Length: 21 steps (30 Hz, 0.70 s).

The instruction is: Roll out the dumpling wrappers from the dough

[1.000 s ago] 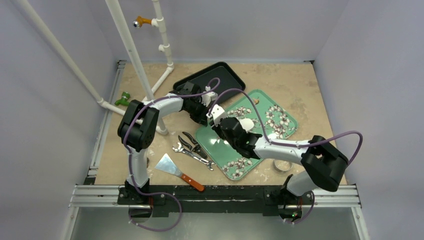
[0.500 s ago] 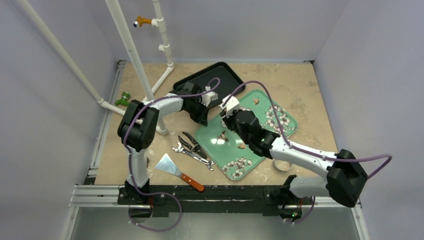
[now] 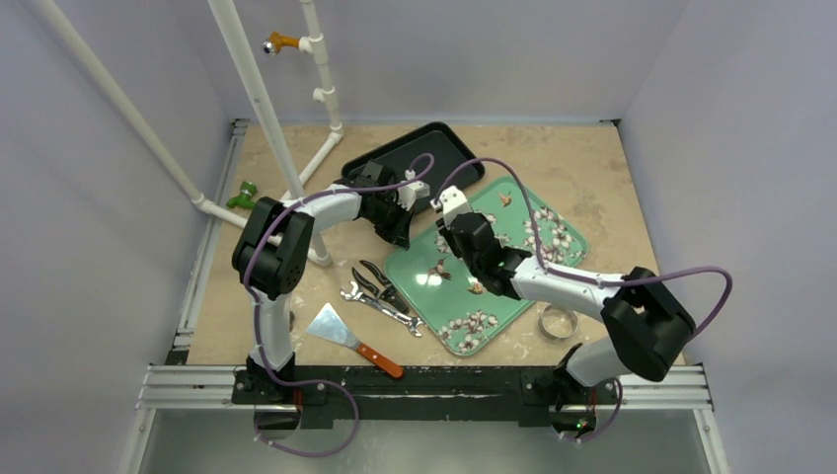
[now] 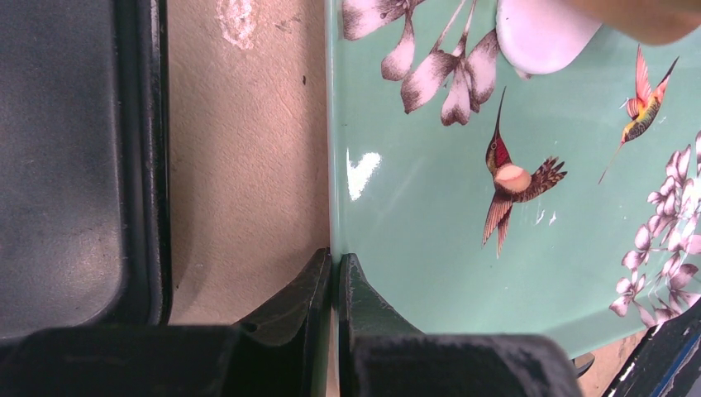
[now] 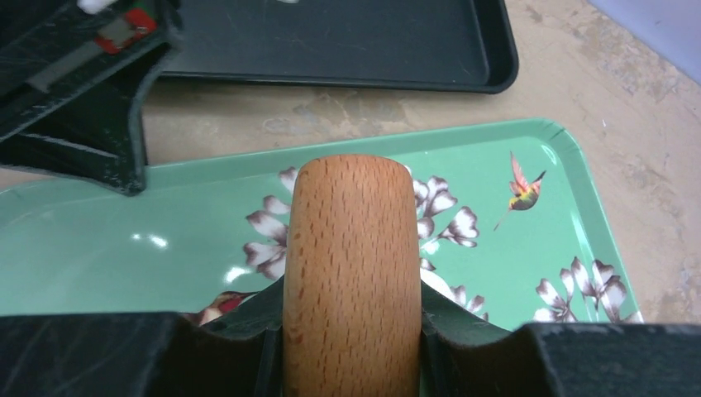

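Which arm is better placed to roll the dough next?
Right. The right gripper grips the wooden rolling pin above the green tray, near the white dough. The left gripper is shut on the tray's rim, holding no tool.

The tray is mint green, printed with white-and-plum blossoms and hummingbirds in red, cream and brown. The rolling pin is tan wood with short dark flecks; the dough is pale white. The black tray is plain, on a mottled beige tabletop.
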Each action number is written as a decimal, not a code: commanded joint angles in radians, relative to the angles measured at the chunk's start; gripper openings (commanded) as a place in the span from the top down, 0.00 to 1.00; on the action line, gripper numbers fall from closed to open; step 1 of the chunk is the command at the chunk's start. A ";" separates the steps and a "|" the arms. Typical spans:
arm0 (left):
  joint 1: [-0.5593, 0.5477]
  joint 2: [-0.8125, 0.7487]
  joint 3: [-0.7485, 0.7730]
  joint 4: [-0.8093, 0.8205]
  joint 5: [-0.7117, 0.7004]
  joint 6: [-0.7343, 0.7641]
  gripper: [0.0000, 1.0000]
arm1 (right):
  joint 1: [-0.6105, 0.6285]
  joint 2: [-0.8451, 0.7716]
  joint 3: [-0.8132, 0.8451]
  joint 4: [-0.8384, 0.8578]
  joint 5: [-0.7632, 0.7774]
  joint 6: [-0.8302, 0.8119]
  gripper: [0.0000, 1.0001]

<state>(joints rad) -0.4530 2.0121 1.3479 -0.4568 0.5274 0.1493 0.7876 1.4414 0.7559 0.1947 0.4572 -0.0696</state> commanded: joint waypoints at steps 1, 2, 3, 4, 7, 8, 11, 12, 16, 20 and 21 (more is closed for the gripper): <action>0.018 0.003 0.012 0.003 -0.003 0.017 1.00 | 0.105 0.033 0.012 -0.142 0.004 0.119 1.00; 0.017 0.004 0.013 0.004 -0.003 0.017 1.00 | 0.115 0.024 0.012 -0.133 0.000 0.137 1.00; 0.017 0.003 0.013 0.003 -0.003 0.018 1.00 | 0.116 0.022 0.016 -0.122 -0.033 0.181 1.00; 0.018 0.004 0.013 0.003 -0.003 0.018 1.00 | 0.113 0.032 0.024 -0.127 -0.060 0.211 1.00; 0.017 0.003 0.013 0.003 -0.003 0.017 1.00 | 0.124 0.092 0.040 -0.156 -0.072 0.254 1.00; 0.017 0.004 0.013 0.002 -0.003 0.018 1.00 | 0.133 0.107 0.042 -0.159 -0.083 0.269 1.00; 0.017 0.005 0.013 0.002 -0.001 0.017 1.00 | 0.152 0.065 0.043 -0.148 -0.074 0.303 1.00; 0.017 0.005 0.013 0.002 -0.002 0.017 1.00 | 0.151 0.033 0.047 -0.132 -0.090 0.303 1.00; 0.021 0.000 0.009 0.014 -0.031 -0.013 1.00 | 0.137 -0.095 0.080 -0.136 0.000 0.249 1.00; 0.031 -0.013 -0.023 0.070 -0.113 -0.087 1.00 | 0.075 -0.171 0.047 -0.100 0.133 0.233 1.00; 0.032 -0.016 -0.025 0.068 -0.119 -0.095 1.00 | 0.045 -0.174 0.025 -0.083 0.142 0.248 1.00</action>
<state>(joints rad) -0.4503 2.0117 1.3430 -0.4435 0.5106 0.1116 0.9131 1.3434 0.8143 0.0570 0.4702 0.1604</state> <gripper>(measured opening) 0.037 0.314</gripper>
